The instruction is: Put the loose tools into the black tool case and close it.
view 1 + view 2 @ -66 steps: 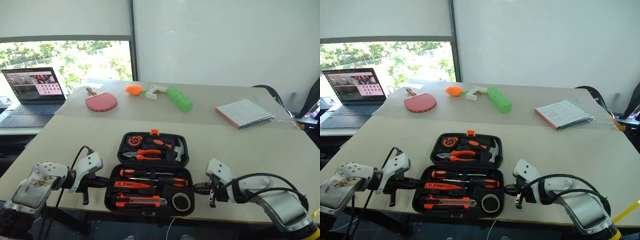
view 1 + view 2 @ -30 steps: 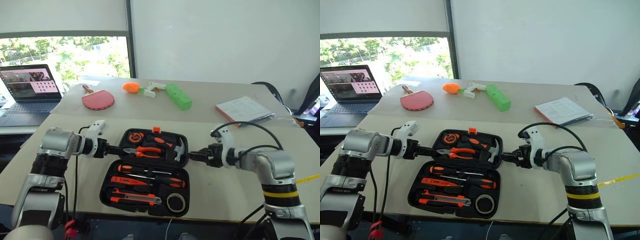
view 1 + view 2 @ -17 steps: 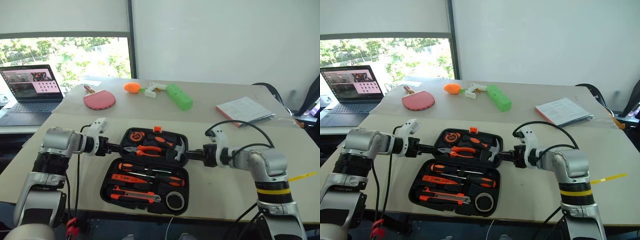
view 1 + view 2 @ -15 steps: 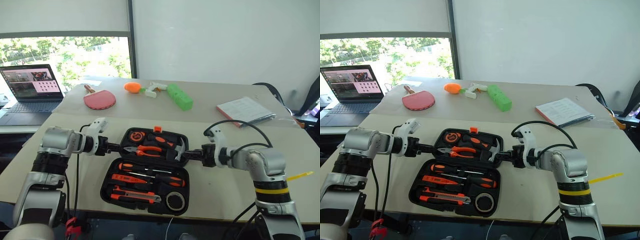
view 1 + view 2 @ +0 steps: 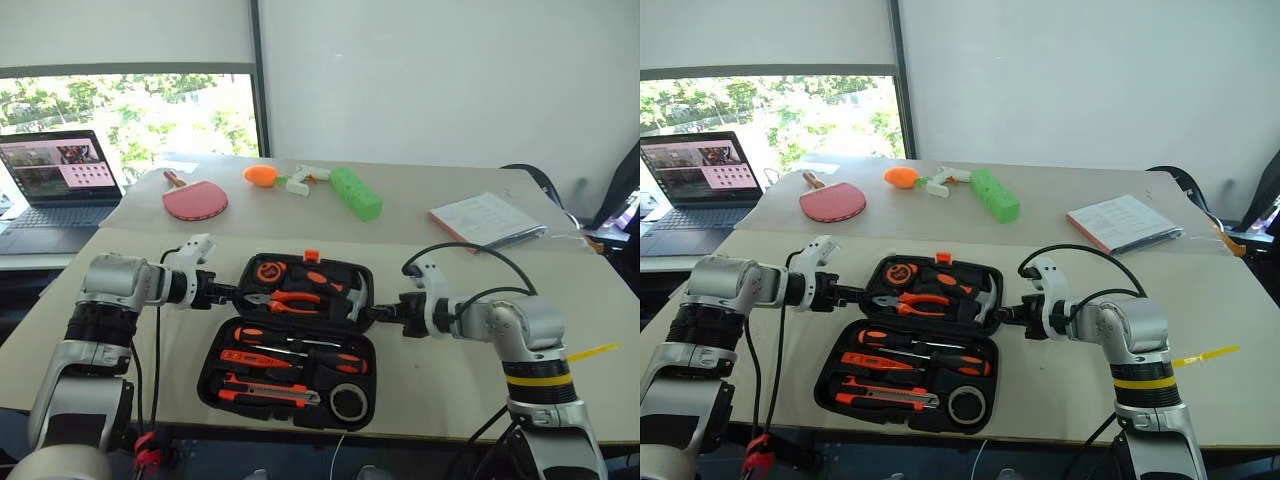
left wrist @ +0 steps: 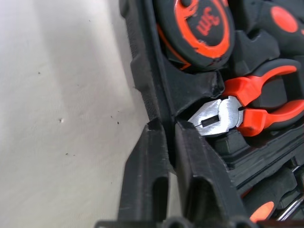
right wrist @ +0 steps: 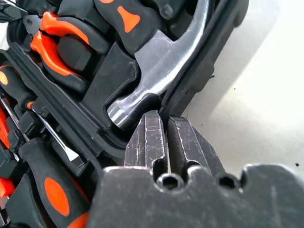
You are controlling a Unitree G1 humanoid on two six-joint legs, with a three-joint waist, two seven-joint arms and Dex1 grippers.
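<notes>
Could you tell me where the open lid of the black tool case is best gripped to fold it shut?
Grip the black tool case lid by its thin side rims, one from each side. The lid lies flat and wide; the left gripper and right gripper are already shut on opposite edges, clear of the pliers and hammer.

R gripper [image 7: 164, 126] pinched on rim of black tool case [image 7: 209, 61], right beside the hammer [image 7: 161, 66] head.
</notes>
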